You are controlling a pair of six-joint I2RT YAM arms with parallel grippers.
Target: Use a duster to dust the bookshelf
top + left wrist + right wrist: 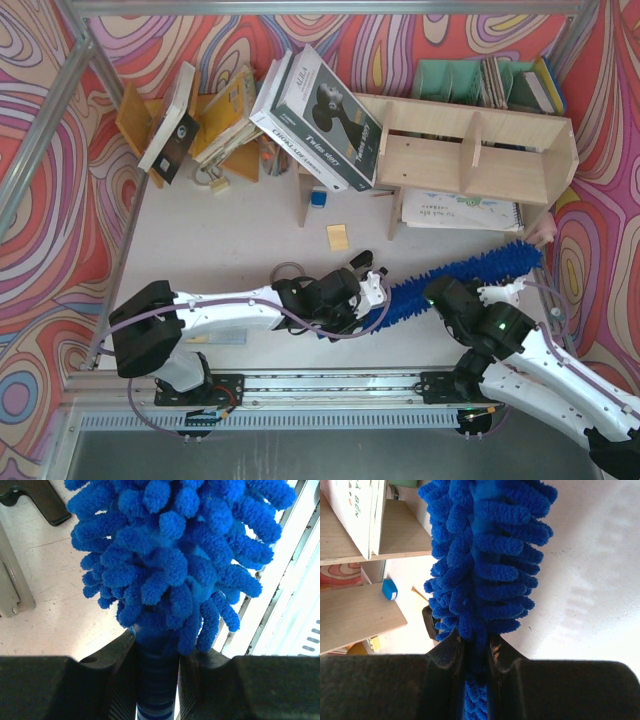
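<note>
The bright-blue fluffy duster (pixel 480 268) lies slantwise just above the table, its tip near the right foot of the pale plywood bookshelf (pixel 470 150). My left gripper (pixel 375 290) is shut on the duster's ribbed blue handle; in the left wrist view the jaws (pixel 156 650) clamp the handle just below the duster head (pixel 170 555). My right gripper (pixel 440 295) is shut on the fluffy head near its handle end; in the right wrist view (pixel 476 645) strands of the duster (pixel 490 555) are pinched between the jaws. The bookshelf (pixel 350 615) shows at the left there.
A large white and black box (pixel 320 110) leans on the bookshelf's left end. An orange-brown rack of tilted books (pixel 200 120) stands at the back left. A yellow note (pixel 338 237) and a small blue object (pixel 318 197) lie on the table. A notebook (pixel 460 212) lies under the shelf.
</note>
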